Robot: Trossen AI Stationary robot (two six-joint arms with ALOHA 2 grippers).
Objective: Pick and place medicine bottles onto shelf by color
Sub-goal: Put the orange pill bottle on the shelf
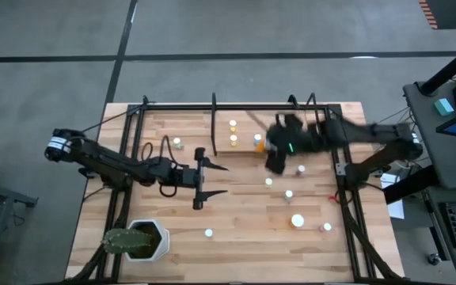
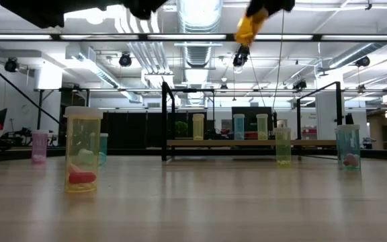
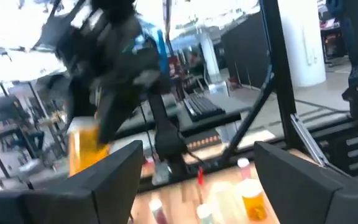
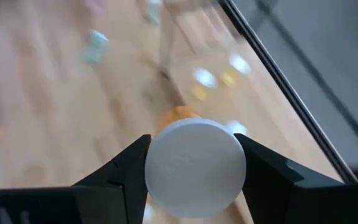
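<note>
My right gripper (image 4: 194, 168) pinches a bottle with a white cap (image 4: 195, 167), its two fingers pressed against the cap's sides. In the low view that bottle (image 2: 247, 28) shows a yellow-orange body and hangs high above the table. Below the gripper, from overhead, lies the shelf (image 1: 244, 148), a small wooden board edged with black bars, already carrying a few bottles (image 1: 233, 124). Just beyond it toward the near edge, more bottles (image 1: 298, 221) stand scattered on the tabletop (image 1: 244, 237).

My left gripper (image 1: 204, 179) waits well apart, high over the table's middle, its fingers spread wide and holding nothing. Farther out, a white pot with a plant (image 1: 139, 240) sits at the near left corner.
</note>
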